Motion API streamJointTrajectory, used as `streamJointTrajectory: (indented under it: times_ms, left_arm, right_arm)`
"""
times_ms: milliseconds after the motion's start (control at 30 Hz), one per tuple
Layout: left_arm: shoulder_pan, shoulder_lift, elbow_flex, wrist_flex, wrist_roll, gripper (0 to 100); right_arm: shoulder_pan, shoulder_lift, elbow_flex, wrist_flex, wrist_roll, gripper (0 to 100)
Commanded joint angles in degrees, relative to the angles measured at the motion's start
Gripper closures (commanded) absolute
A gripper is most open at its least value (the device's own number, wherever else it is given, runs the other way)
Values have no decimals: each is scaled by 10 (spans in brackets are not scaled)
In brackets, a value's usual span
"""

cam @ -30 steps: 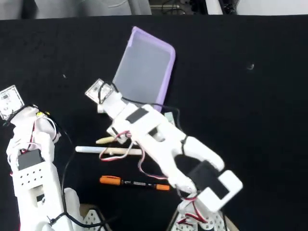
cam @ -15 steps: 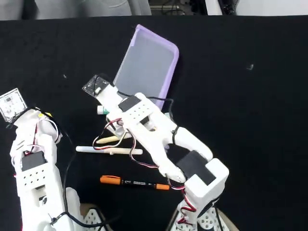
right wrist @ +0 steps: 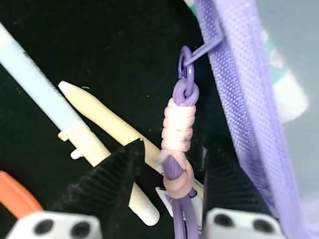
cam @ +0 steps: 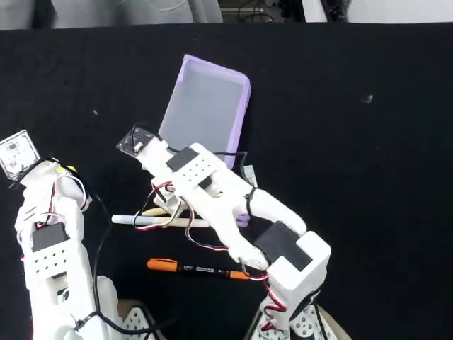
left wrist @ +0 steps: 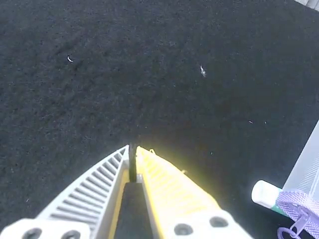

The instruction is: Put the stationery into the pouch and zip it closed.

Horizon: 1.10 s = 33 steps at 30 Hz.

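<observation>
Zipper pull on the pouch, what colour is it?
The zipper pull is a purple ring and cord wrapped in pale pink, clearest in the right wrist view.

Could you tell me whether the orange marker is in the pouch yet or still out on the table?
Still out: the orange marker lies on the black table, apart from the purple pouch.

Even, diffuse light is recorded throughout; shadows are lost on the black table [cam: 368, 177]. Mild glare is noted on the white arm [cam: 212, 195] and the pouch [cam: 205, 106] face.
</observation>
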Motion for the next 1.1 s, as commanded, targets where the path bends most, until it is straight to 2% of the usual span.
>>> streamJointTrajectory:
  times_ms: [0, 167, 300, 567, 733, 900, 1067]
  left_arm:
    - [-6, -9, -9, -15, 4, 967]
    - [-6, -9, -9, -15, 4, 967]
    - [-6, -9, -9, -15, 4, 967]
    - [-6, -9, -9, -16, 4, 967]
    - [-5, -9, -9, -15, 4, 966]
    - [0, -9, -9, -15, 4, 966]
    - [19, -9, -9, -14, 3, 966]
  right_arm:
    - [2, 1, -19, -1, 5, 807]
    - [20, 36, -40, -1, 27, 822]
    - [24, 30, -45, 0, 27, 936]
    - [25, -41, -40, 46, 25, 941]
    - [55, -80, -40, 67, 25, 988]
    - [89, -127, -40, 91, 24, 986]
    - [92, -197, -7, 101, 26, 986]
